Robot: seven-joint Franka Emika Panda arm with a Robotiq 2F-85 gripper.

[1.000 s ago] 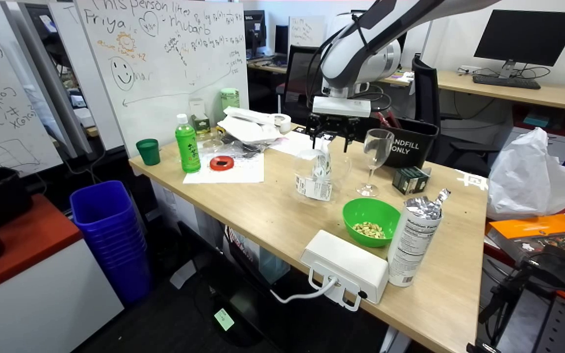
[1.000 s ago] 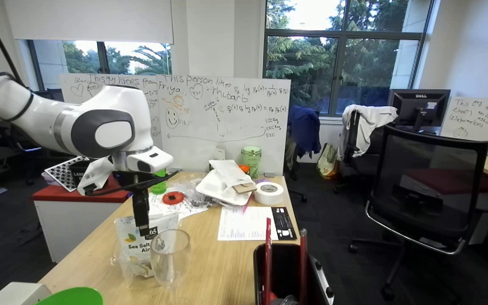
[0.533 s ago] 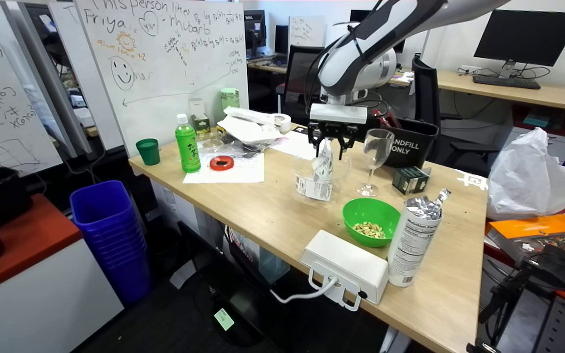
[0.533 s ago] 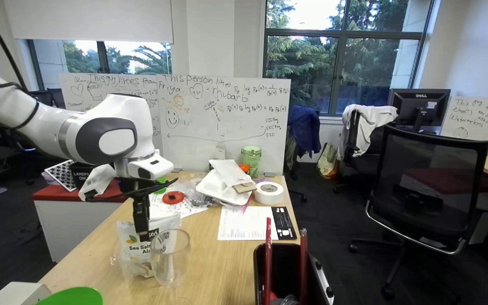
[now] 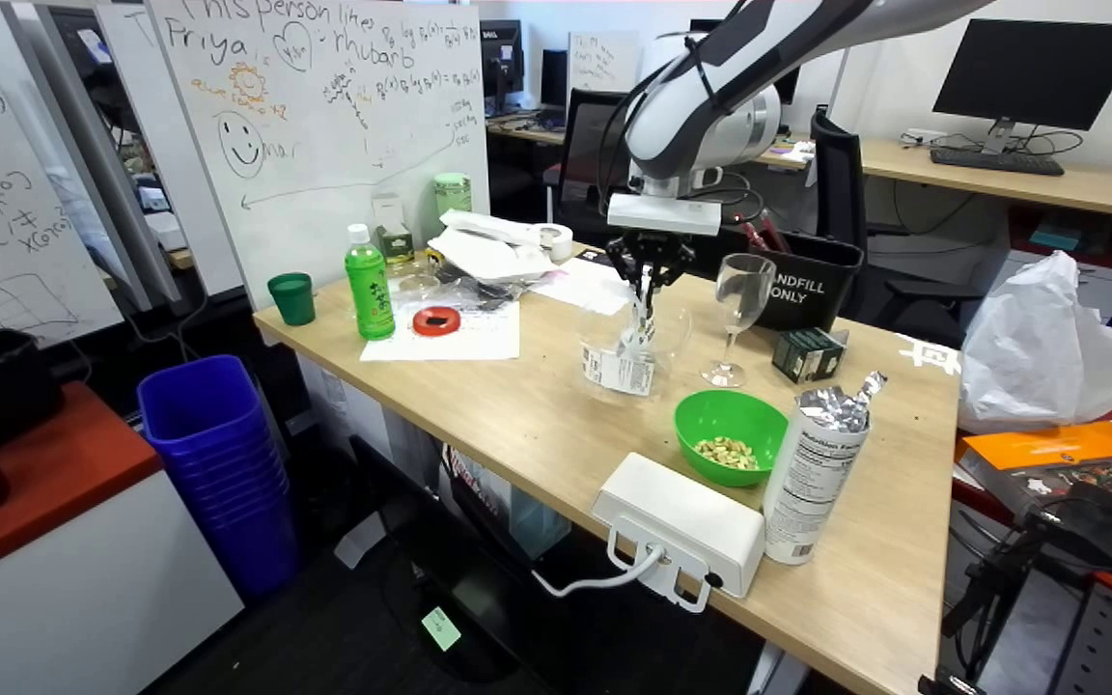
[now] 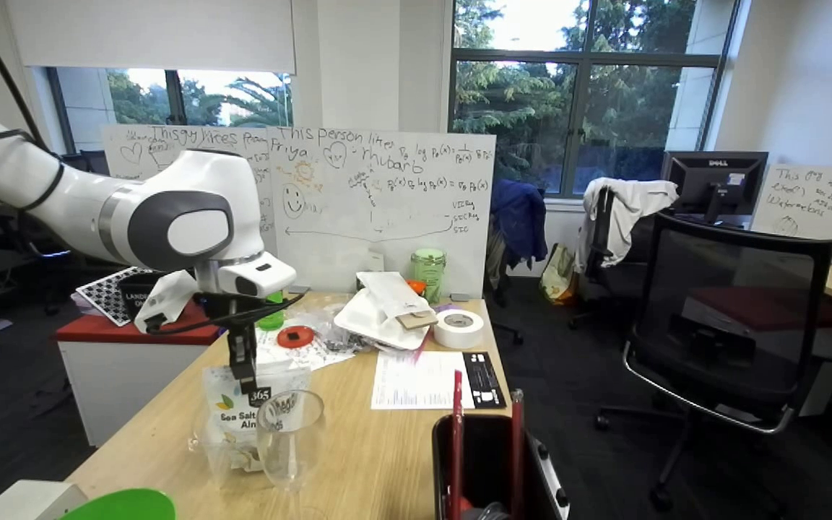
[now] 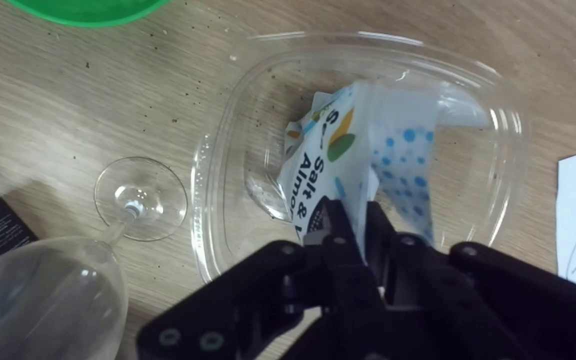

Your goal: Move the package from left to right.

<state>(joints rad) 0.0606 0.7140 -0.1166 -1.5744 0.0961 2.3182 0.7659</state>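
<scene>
Stretching through both exterior views, the wooden table [image 5: 537, 396] is the largest thing you have under your white and grey arm [image 5: 710, 121]. In an exterior view comes the black bin [image 5: 812, 294] lettered LANDFILL ONLY, then a white box [image 5: 681, 512] at the table's edge and, just beside it, a white canister [image 5: 812, 492] topped with crumpled foil [image 5: 838, 407]. Your gripper [image 7: 354, 215] points down over a clear plastic tub [image 7: 205, 200] that rests on the table. Inside the tub's rim you see the package [image 7: 325, 150], white with leaf print and Sea Salt lettering; the gripper's jaws stand almost together, pinching its thin upper part. You cannot tell whether its bottom touches the tub's floor. Just beside the tub, a wine glass [image 5: 744, 290] stands upright. Smaller again are the green bowl [image 5: 715, 413], near the tub, and the dark green box [image 5: 805, 355] by the glass; last, your smallest things, the pale pieces [image 5: 728, 452], lie in the bowl.
</scene>
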